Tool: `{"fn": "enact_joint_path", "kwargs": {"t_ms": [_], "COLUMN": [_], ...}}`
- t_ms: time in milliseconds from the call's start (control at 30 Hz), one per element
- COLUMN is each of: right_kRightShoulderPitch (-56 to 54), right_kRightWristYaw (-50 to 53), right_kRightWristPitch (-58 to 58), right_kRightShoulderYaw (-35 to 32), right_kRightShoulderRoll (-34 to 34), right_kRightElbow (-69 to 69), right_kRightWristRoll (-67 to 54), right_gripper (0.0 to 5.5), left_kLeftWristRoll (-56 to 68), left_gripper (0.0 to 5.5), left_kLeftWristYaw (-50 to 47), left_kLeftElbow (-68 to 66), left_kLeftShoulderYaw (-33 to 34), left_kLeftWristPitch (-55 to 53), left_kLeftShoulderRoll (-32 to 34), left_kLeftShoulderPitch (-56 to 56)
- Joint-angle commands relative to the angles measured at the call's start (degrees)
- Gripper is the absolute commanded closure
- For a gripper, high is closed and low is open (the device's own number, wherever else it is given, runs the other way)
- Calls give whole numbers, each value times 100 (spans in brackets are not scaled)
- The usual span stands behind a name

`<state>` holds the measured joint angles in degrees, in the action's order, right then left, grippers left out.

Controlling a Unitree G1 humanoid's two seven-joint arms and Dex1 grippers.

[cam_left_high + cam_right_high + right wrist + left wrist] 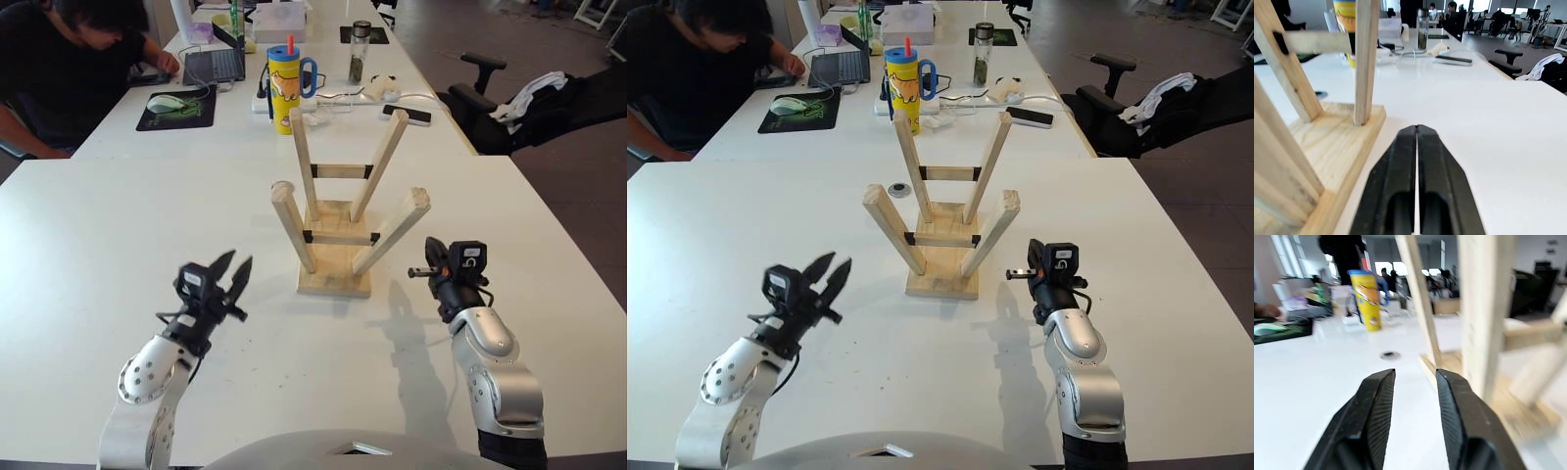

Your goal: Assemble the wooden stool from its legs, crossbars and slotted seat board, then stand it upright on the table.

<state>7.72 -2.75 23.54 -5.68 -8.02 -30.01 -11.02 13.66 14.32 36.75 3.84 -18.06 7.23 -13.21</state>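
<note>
The white table (108,225) carries the work. The wooden stool (338,211) stands upside down on it, ahead of the pincers and between them, nearer the right one. Its seat board (335,281) lies flat on the table. The four legs (387,162) rise from the board and splay outward at their free ends. Two crossbars (340,238) link the legs in pairs, one in the pair nearer the pincers and one in the farther pair, with dark marks at the joints.

The left pincer (239,259) hangs above the table, off to the stool's left and apart from it. Its two dark fingers (1378,401) are spread and nothing is between them. In the left wrist view a stool leg stands close ahead of it.

The right pincer (417,272) is low over the table, near the right edge of the seat board but not touching it. Its fingers (1400,161) are pressed together on nothing.

Well beyond the stool from both pincers, a yellow cup (285,90) stands on a second table (235,122). A small round fitting (898,190) sits in the table surface ahead of the left pincer.
</note>
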Motion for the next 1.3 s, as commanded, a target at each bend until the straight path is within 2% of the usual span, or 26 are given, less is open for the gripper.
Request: {"fn": "enact_joint_path", "kwargs": {"t_ms": [33, 200, 467, 500, 567, 600, 667, 800, 1033, 1167, 1300], "right_kRightShoulderPitch": [-474, -769, -1043, -1095, -1089, -1026, -854, -784, -902, -747, -516], "right_kRightWristYaw": [240, 413, 551, 165, -547, -677, -589, -470, -383, -389, -462], "right_kRightWristPitch": [-93, 9, 238, 383, 735, 943, 1177, 1252, 956, 597, 189], "right_kRightShoulderYaw": [-205, -277, -293, 185, 1274, 1569, 1501, 909, 169, 203, 390], "right_kRightShoulderRoll": [136, 212, 256, 120, -175, -243, -279, -495, -621, -487, -470], "right_kRightElbow": [-566, -767, -1076, -1046, -1037, -998, -807, -419, 129, 295, 635], "right_kRightWristRoll": [-85, -138, -185, -288, -374, -375, -284, -236, -52, 40, 215], "right_gripper": [550, 550, 550, 550, 550, 550, 550, 550, 550, 550, 550], "left_kLeftWristRoll": [29, 71, -114, -238, -588, -687, -781, -1126, -1277, -578, 276], "left_gripper": [463, 545, 549, 549, 549, 549, 549, 549, 549, 549, 549], "left_kLeftWristYaw": [-657, -925, -1076, -806, 39, 59, -171, -624, -1095, -1072, -943], "left_kLeftElbow": [34, 36, 283, 306, 413, 381, 164, -152, -480, 27, 180], "left_kLeftShoulderYaw": [2, -72, -149, -658, -2085, -2360, -2204, -1373, -236, 205, 440], "left_kLeftWristPitch": [-518, -1098, -1135, -1126, -933, -1055, -1311, -1620, -1373, -547, -586], "left_kLeftShoulderRoll": [-288, -263, -133, 40, 529, 561, 489, 653, 656, 294, 323], "left_kLeftShoulderPitch": [851, 1169, 1210, 1289, 1480, 1496, 1453, 1160, 1245, 2558, 4739]}}
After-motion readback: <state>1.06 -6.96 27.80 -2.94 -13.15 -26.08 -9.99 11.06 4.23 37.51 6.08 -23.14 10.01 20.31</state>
